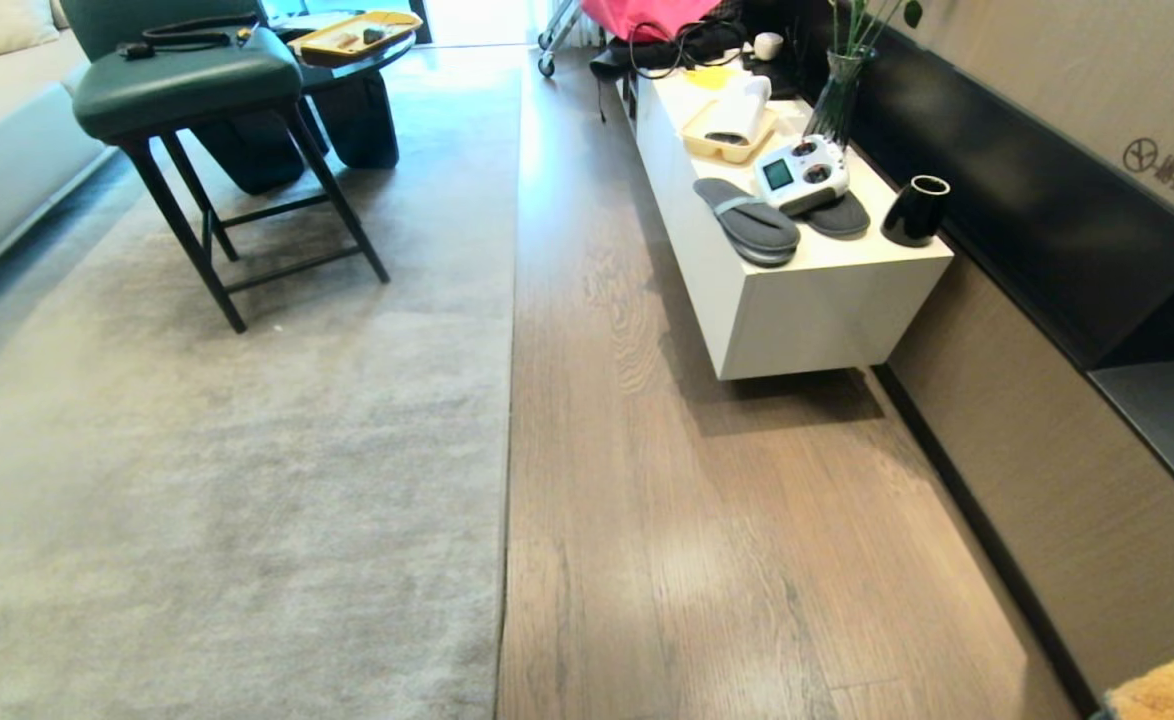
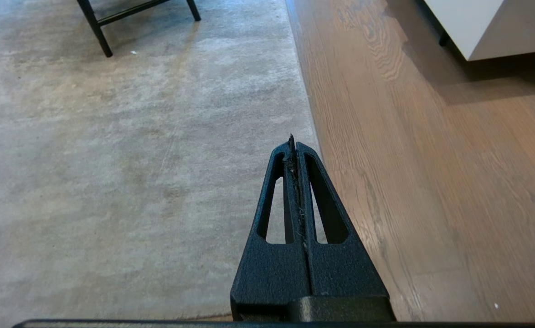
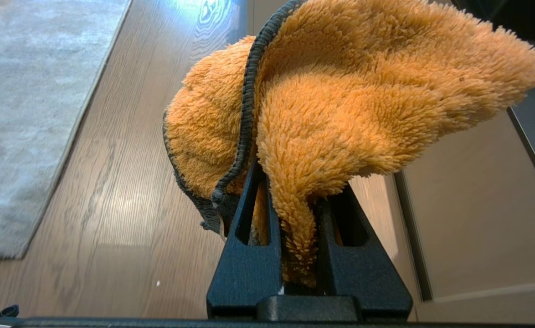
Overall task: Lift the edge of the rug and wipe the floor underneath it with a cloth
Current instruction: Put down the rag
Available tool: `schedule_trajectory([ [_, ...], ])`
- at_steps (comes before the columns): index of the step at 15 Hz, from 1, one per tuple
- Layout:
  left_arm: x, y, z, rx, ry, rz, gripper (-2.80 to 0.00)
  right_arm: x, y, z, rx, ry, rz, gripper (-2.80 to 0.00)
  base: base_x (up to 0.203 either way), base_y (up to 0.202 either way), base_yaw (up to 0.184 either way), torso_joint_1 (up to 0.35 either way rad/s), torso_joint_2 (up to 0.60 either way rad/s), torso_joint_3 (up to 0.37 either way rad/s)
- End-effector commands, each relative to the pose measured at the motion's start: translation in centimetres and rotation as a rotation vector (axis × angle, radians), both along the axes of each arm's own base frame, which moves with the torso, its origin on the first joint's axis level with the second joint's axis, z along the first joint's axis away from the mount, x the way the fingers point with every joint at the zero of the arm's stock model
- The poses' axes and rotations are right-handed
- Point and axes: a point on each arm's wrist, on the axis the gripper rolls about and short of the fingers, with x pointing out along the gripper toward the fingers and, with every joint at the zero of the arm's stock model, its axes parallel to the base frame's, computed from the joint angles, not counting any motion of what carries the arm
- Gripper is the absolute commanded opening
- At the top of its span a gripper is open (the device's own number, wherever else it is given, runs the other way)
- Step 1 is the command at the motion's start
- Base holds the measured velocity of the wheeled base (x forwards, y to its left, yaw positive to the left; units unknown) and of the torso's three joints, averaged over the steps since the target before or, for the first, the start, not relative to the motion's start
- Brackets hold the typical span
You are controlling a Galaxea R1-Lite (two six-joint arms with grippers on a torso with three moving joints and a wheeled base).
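Rug edge lies flat, long axis running straight away from robot, wood floor on its right. Left gripper, fingers pressed together and empty, hangs right over that edge, nearer. Right gripper fingers pinch 1 orange cloth above bare floor.

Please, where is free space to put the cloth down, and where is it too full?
Free: the floor strip between the rug edge and the white cabinet and wall, and the open rug before the stool. Crowded: the cabinet top, with slippers, remote and cup.
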Motion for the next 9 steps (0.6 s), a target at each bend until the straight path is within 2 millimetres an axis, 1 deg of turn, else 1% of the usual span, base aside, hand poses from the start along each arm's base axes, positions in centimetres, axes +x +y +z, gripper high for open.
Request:
schedule_trajectory([
  [1, -0.01, 0.0, 0.02, 0.0, -0.001, 0.0, -2.8, 0.01, 0.0, 0.0, -0.001, 0.001, 0.001, -2.8, 0.179, 0.0, 0.0, 0.005, 0.0, 0.0],
  [9, -0.01, 0.0, 0.02, -0.006, -0.001, -0.001, -2.8, 0.01, 0.0, 0.0, -0.001, 0.001, 0.001, -2.8, 0.197, 0.0, 0.001, 0.005, 0.0, 0.003],
])
